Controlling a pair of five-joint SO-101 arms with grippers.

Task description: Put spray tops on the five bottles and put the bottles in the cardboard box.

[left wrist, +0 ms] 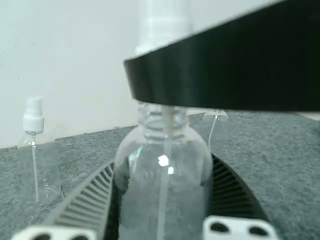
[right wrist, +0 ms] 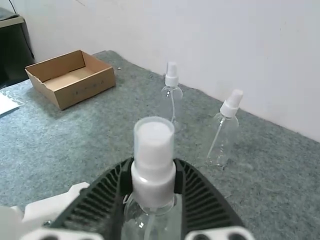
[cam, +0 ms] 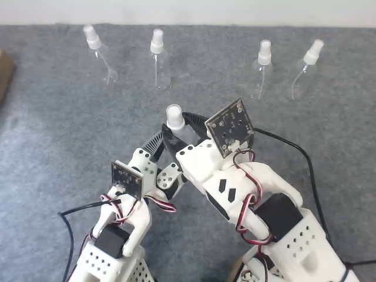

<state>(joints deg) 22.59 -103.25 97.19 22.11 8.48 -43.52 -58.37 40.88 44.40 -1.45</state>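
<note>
A clear bottle is held up above the middle of the grey mat, and my left gripper is shut on its body. A white spray top sits on the bottle's neck, with my right gripper shut around the top's collar. In the left wrist view the right gripper's black finger crosses just above the bottle's neck. Four more bottles with spray tops stand in a row at the back: two at the left and two at the right. The cardboard box lies open, off to the far left.
The box's corner shows at the left edge of the high view. Both arms' white bodies crowd the near middle of the mat. A black cable runs along the right side. A white wall closes the back.
</note>
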